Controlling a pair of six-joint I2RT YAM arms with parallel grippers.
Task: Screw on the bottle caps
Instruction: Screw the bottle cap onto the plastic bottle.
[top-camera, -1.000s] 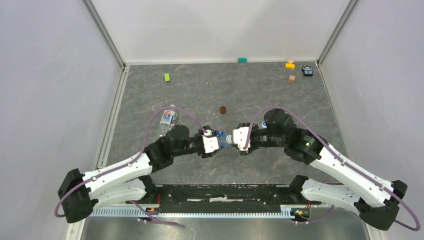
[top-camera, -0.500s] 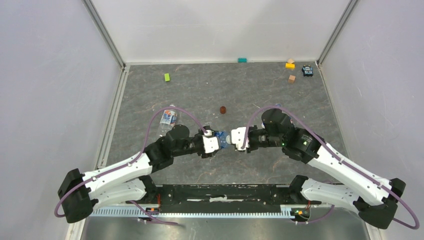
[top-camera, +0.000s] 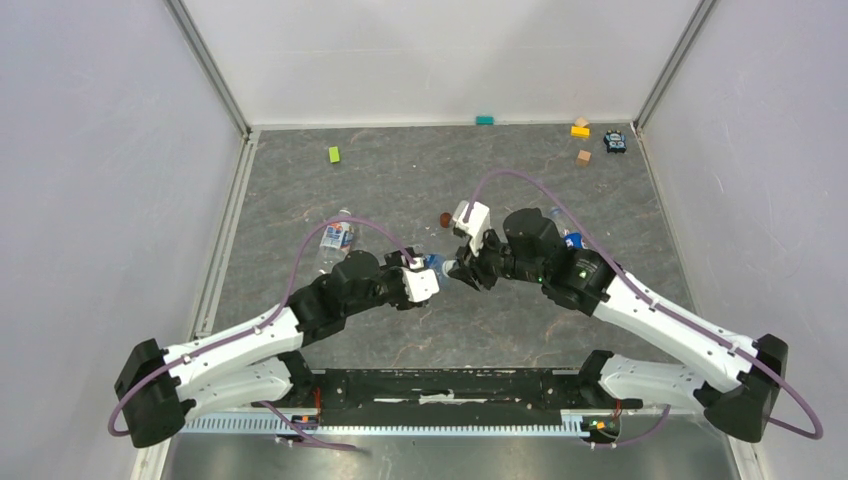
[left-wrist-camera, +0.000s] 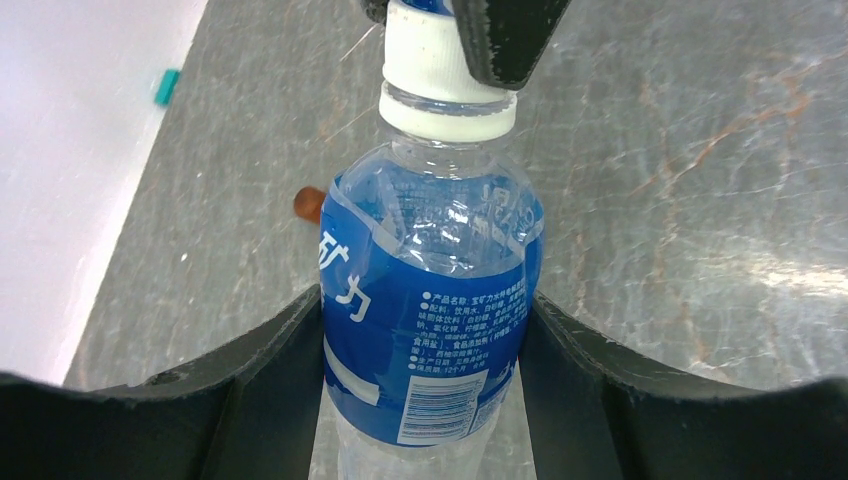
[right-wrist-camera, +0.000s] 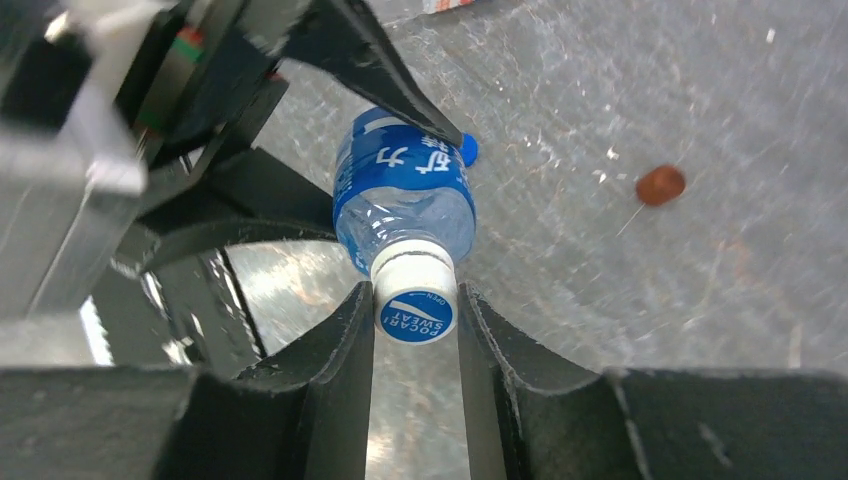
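Note:
My left gripper (top-camera: 424, 276) is shut on a clear bottle (top-camera: 436, 266) with a blue-and-white label, gripping its body (left-wrist-camera: 430, 310) between both fingers. The bottle is tilted above the table, cap end up. My right gripper (top-camera: 455, 272) is shut on its whitish cap with a blue top (right-wrist-camera: 415, 300), also seen in the left wrist view (left-wrist-camera: 445, 75). A small solid blue cap (right-wrist-camera: 467, 150) lies on the table behind the bottle. A second bottle (top-camera: 335, 236) lies at the left. A third bottle (top-camera: 566, 234) lies partly hidden behind my right arm.
A dark red-brown disc (top-camera: 446, 219) lies just beyond the grippers. Toy blocks sit at the far edge: green (top-camera: 334, 154), teal (top-camera: 484, 120), yellow (top-camera: 580, 129), tan (top-camera: 583, 157), and a dark toy (top-camera: 614, 141). Walls close in three sides.
My right arm has swung towards the far side and its wrist has turned, with the gripper staying on the cap. The left gripper and bottle have shifted slightly left.

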